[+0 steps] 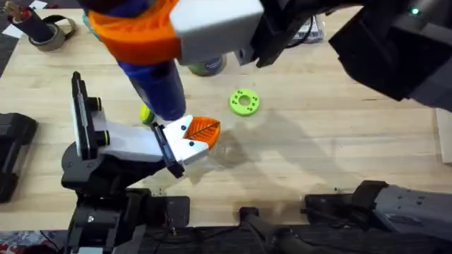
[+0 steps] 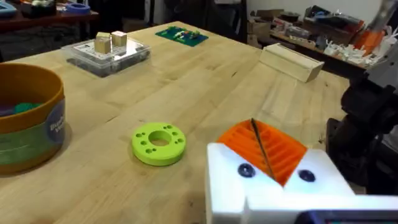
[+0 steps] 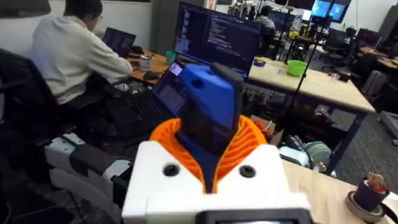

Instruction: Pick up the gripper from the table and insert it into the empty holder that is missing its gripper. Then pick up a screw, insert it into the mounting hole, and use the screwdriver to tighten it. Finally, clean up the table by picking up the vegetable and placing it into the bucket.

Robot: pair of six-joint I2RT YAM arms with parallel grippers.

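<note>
High over the table | right gripper (image 3: pixel 214 171) clamps screwdriver (image 3: pixel 211 106)

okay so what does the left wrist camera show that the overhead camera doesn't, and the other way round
Left wrist alone: the inside of the bucket with something green-blue in it, a clear plastic box holding two small blocks, a green circuit board and a pale wooden block.

Overhead alone: the screwdriver gripped by the right gripper, a tape roll at the far left corner, and the black holder on the left.

Both: the green disc on the table and the left gripper, its orange pads together.
</note>
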